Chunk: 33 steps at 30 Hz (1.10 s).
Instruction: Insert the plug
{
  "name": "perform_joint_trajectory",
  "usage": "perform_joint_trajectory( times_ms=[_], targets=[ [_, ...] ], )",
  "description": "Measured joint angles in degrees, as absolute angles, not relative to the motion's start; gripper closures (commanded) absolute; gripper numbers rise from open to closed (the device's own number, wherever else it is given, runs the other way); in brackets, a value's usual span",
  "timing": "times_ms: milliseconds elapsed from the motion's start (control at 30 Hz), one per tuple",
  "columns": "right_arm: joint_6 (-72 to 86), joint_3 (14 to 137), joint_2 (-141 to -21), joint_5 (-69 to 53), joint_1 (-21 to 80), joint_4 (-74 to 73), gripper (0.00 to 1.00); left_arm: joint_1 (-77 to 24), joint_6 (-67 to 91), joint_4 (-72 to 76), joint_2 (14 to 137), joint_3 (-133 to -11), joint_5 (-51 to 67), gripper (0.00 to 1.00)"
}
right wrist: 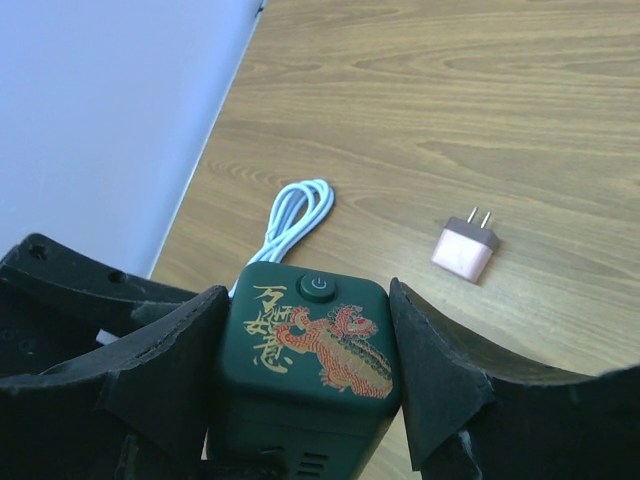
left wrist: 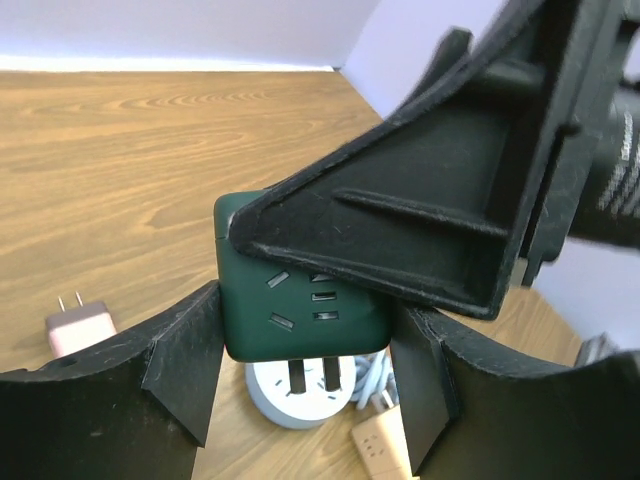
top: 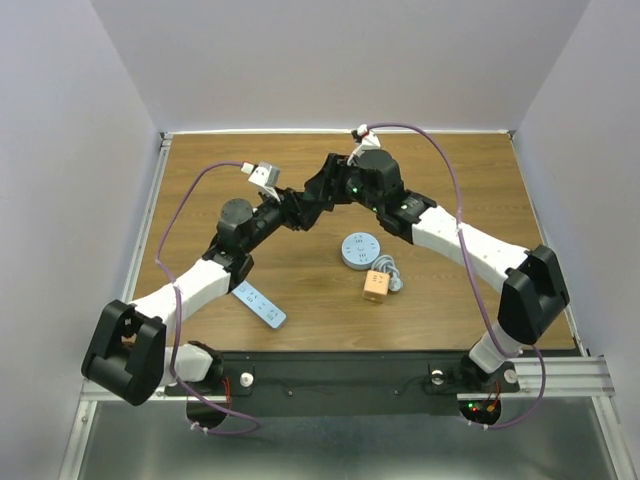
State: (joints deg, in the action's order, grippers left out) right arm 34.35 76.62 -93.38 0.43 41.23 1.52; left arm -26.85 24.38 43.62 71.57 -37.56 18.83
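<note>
Over the middle of the brown wooden table (top: 480, 170) the two arms meet, and both hold one dark green cube-shaped power socket (left wrist: 255, 300). The left gripper (left wrist: 305, 315) has its jaws pressed against the cube's two sides. The right gripper (right wrist: 308, 292) is clamped on it as well, with the cube's gold-and-red dragon face and round button towards its camera. The small pink two-pronged plug (right wrist: 465, 248) lies on the bare wood, touched by neither gripper and clear of the cube. A coiled white cable (right wrist: 295, 215) lies near it by the wall. Nearer and to the right sit a round grey-blue socket disc (top: 360, 250) and a tan cube socket (top: 375, 287). A flat light-blue power strip (top: 260, 305) lies near left.
</note>
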Motion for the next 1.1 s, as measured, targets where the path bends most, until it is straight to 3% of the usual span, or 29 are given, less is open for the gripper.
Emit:
perform_joint_trajectory(
  times_ms=[167, 333, 833, 1100],
  targets=[
    [34.0, 75.9, -90.7, -8.1, 38.5, 0.3, 0.24, -27.8, 17.3, 47.7, 68.2, -34.7, 20.4, 1.00],
    [33.8, 76.6, -89.6, -21.8, 33.0, 0.4, 0.13, -27.7, 12.7, 48.9, 63.7, -30.4, 20.5, 1.00],
    [33.9, 78.5, -92.9, -43.8, 28.9, -2.4, 0.10, -30.7, 4.8, 47.1, 62.1, -30.0, 20.5, 1.00],
    [33.8, 78.5, -94.5, -48.8, 28.8, -3.1, 0.16, -32.3, 2.7, 45.6, 61.8, -30.0, 19.2, 1.00]
  ],
)
